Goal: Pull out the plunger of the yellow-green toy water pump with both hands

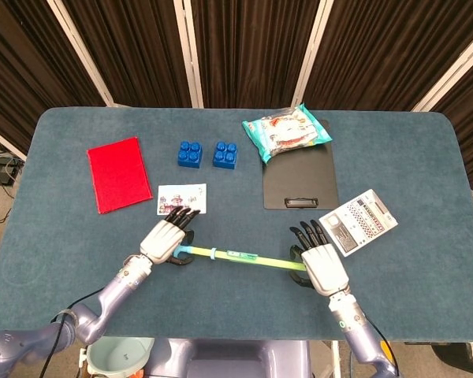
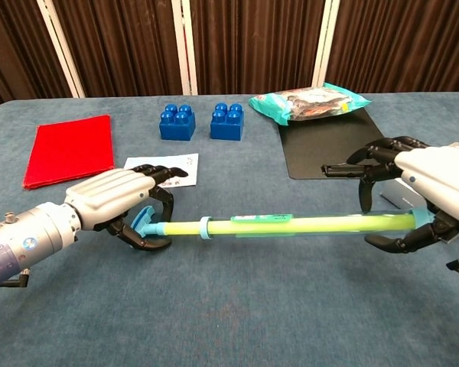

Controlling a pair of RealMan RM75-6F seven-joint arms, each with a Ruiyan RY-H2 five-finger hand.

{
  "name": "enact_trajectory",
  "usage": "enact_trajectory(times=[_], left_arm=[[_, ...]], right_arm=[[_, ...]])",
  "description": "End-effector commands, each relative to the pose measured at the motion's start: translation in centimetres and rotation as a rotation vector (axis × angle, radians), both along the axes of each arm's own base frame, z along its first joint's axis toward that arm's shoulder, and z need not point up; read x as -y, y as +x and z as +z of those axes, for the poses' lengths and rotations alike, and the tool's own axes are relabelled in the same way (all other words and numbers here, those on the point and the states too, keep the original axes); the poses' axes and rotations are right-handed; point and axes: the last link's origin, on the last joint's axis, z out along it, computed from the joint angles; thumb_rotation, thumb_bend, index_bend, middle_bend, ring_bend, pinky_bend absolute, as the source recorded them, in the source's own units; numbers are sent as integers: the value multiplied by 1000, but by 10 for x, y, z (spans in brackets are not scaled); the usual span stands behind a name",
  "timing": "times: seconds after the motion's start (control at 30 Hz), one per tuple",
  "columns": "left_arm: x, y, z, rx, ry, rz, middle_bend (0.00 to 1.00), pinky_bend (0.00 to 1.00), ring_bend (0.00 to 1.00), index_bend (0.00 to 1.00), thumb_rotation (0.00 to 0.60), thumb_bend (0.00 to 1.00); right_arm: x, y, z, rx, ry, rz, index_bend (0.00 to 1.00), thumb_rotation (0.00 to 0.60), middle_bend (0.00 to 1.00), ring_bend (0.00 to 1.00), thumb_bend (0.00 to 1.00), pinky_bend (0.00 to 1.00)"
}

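Note:
The yellow-green pump (image 2: 291, 225) lies left to right near the table's front, its right end raised a little; in the head view the pump (image 1: 244, 257) runs between both hands. My left hand (image 2: 122, 200) curls around the blue T-handle (image 2: 145, 221) of the plunger at the pump's left end, with the thumb underneath. My right hand (image 2: 432, 187) grips the tube's right end, fingers over the top and thumb below. A blue collar (image 2: 203, 227) sits on the rod just right of the handle. From above, the left hand (image 1: 165, 239) and the right hand (image 1: 322, 265) cover both ends.
Behind the pump lie a small printed card (image 1: 181, 198), a red notebook (image 1: 118, 173), two blue bricks (image 1: 189, 153) (image 1: 225, 154), a snack bag (image 1: 287, 131) on a black clipboard (image 1: 299, 185), and a calculator (image 1: 359, 221) beside my right hand.

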Motion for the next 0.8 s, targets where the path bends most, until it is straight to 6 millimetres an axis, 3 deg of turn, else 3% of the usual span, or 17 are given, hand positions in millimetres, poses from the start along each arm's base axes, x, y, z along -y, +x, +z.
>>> enact_trajectory(times=[0.03, 0.23, 0.53, 0.8], left_arm=[[1, 2, -3, -7, 4, -11, 42, 19, 0, 586, 600, 515], [2, 4, -4, -4, 26, -25, 86, 20, 1, 712, 600, 739], [10, 8, 7, 50, 67, -66, 108, 41, 6, 737, 600, 765], [15, 5, 24, 76, 100, -83, 120, 41, 6, 742, 600, 765]], right_arm=[[0, 1, 5, 2, -12, 6, 846, 600, 176, 83, 413, 29], [2, 2, 14, -3, -33, 11, 846, 600, 176, 83, 407, 29], [7, 4, 27, -12, -79, 10, 848, 600, 179, 84, 398, 29], [14, -6, 40, -20, -118, -26, 866, 600, 193, 103, 361, 29]])
